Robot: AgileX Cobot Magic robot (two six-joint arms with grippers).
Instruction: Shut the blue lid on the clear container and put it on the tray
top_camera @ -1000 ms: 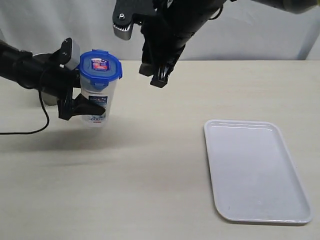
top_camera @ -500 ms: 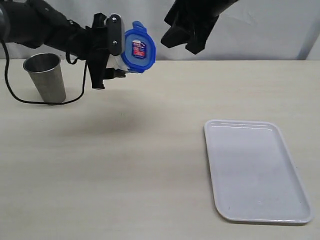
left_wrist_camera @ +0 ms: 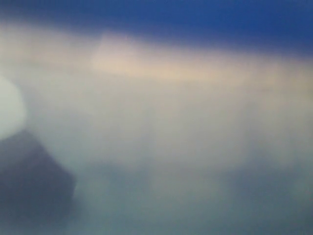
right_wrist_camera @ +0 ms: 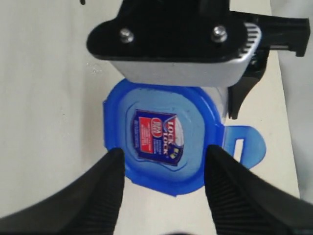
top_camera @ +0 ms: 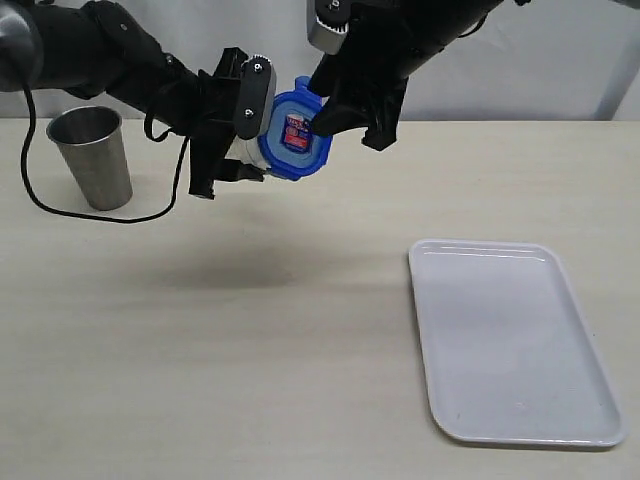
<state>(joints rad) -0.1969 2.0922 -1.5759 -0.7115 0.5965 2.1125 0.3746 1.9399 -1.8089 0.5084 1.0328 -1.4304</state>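
**Canister held sideways in the air, lid facing my right jaws**

My left gripper [top_camera: 240, 140] is clenched on the clear container [top_camera: 252, 152], holding it off the table [top_camera: 250, 350] in the upper middle of the exterior view, left of centre. The canister lies tipped on its side. Most of its body is hidden behind my own fingers, so only a pale strip of it shows.

The blue lid [top_camera: 297, 137] sits on the container's mouth and faces toward the right of that frame. In the right wrist view its red-and-blue sticker [right_wrist_camera: 156, 137] is in the centre of the picture. One snap tab [right_wrist_camera: 244, 144] sticks out flat from the lid's edge at centre right.

My right gripper [right_wrist_camera: 165, 156] is part open, one finger on each side of the lid near its lower edge. I cannot tell whether the fingers touch it.

My left wrist view is a blur, with only a blue band along the top.

The tray [top_camera: 510, 340] lies flat in the lower right of the exterior view, well apart from the container. A grey steel cup [top_camera: 92, 155] stands upright at the left edge, with a black cable [top_camera: 60, 210] looping beside it.
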